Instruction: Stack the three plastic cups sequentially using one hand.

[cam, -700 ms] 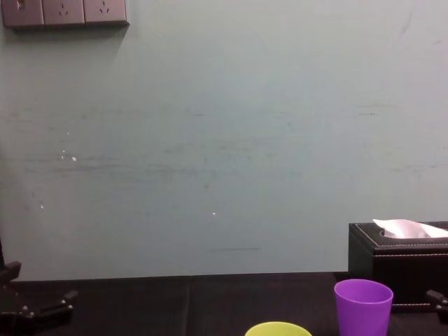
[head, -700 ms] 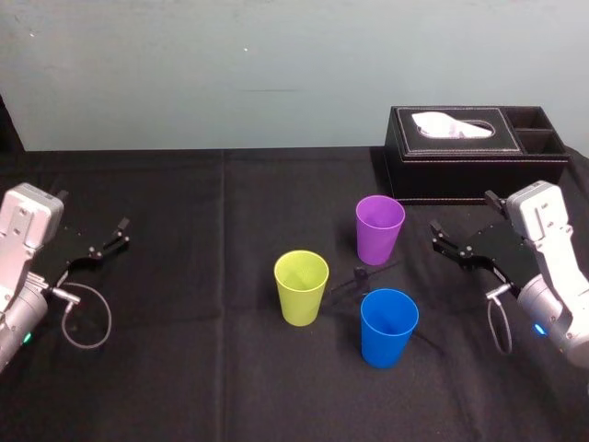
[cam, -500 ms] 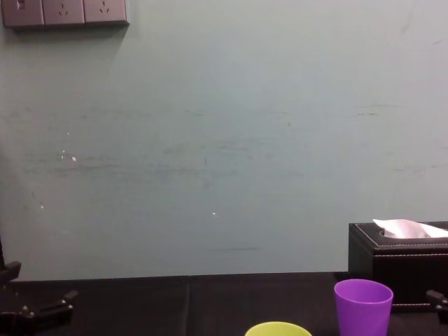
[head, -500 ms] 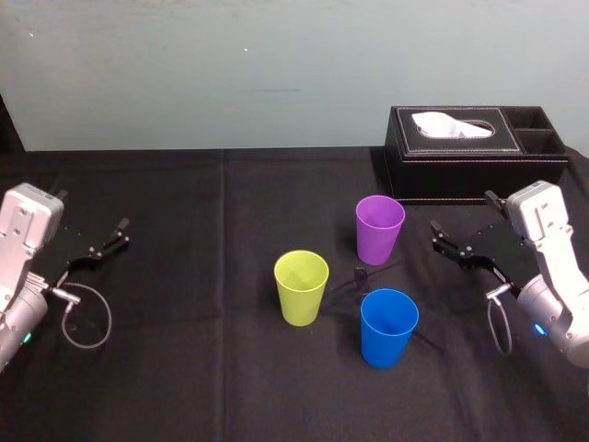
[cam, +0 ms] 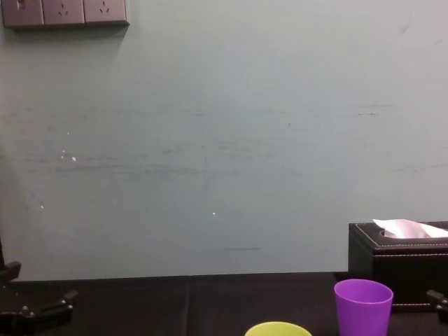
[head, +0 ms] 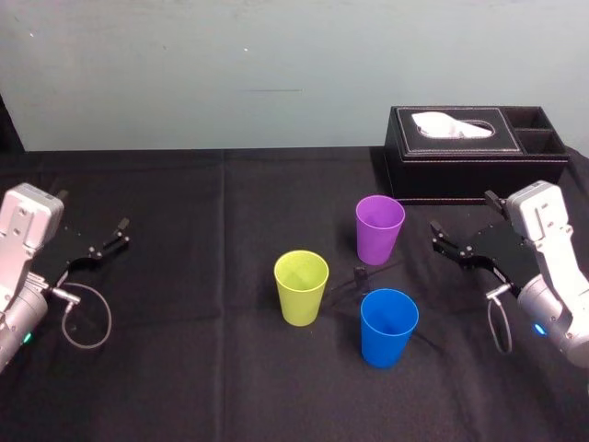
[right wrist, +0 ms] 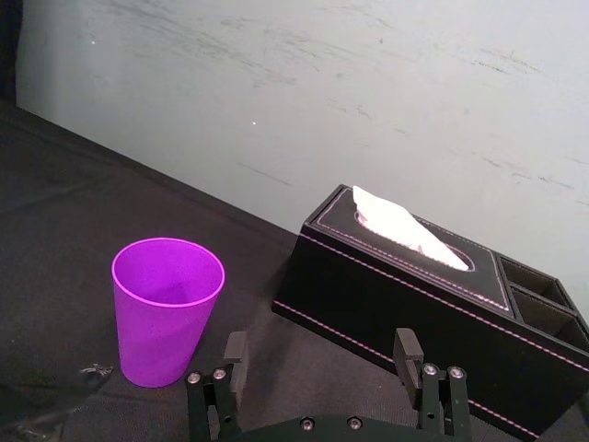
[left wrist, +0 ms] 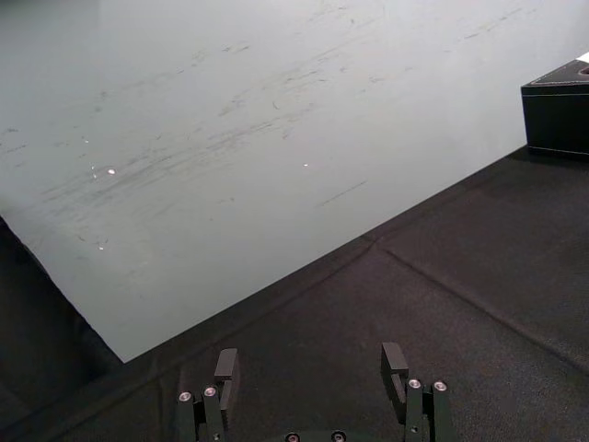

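Left claw [head: 112,237] and right claw [head: 441,241]: black, thin fingers [right wrist: 406,350], silver screws [right wrist: 194,378]. Wrist housings [head: 26,214]: white, boxy. One grey looped cable [head: 88,318] hangs beneath each wrist. Small teal light [head: 538,329] on each forearm.

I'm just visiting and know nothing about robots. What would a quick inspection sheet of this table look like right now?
Surface: black cloth covers the table.
Job's things: purple cup, yellow-green cup and blue cup stand upright, apart, none stacked.
Clutter: black tissue box at the back right, behind the purple cup.
Grippers: left gripper open, at the table's left side; right gripper open, right of the cups; both empty.
Cables: one cable loop by the left arm, a second cable loop by the right arm.
Surroundings: pale wall, sockets high on it.
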